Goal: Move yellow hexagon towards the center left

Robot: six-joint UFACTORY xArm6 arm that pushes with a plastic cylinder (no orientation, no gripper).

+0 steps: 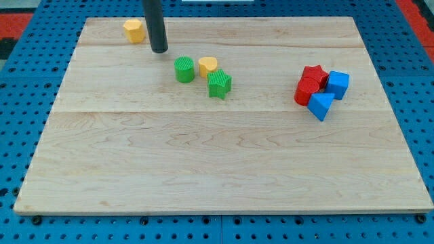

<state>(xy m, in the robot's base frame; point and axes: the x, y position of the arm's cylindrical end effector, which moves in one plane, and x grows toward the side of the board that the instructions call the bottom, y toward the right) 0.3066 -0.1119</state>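
Observation:
The yellow hexagon (133, 30) lies near the board's top left edge. My tip (159, 50) rests on the board just right of and slightly below it, a small gap apart. The dark rod rises from there out of the view's top. A second yellow block (207, 66), heart-like in shape, sits near the top middle between a green round block (184, 70) and a green star-like block (219, 84).
At the view's right a cluster holds a red star block (314, 74), a red round block (306, 91), a blue cube (338, 84) and a blue triangular block (321, 105). The wooden board (203, 163) lies on a blue pegboard.

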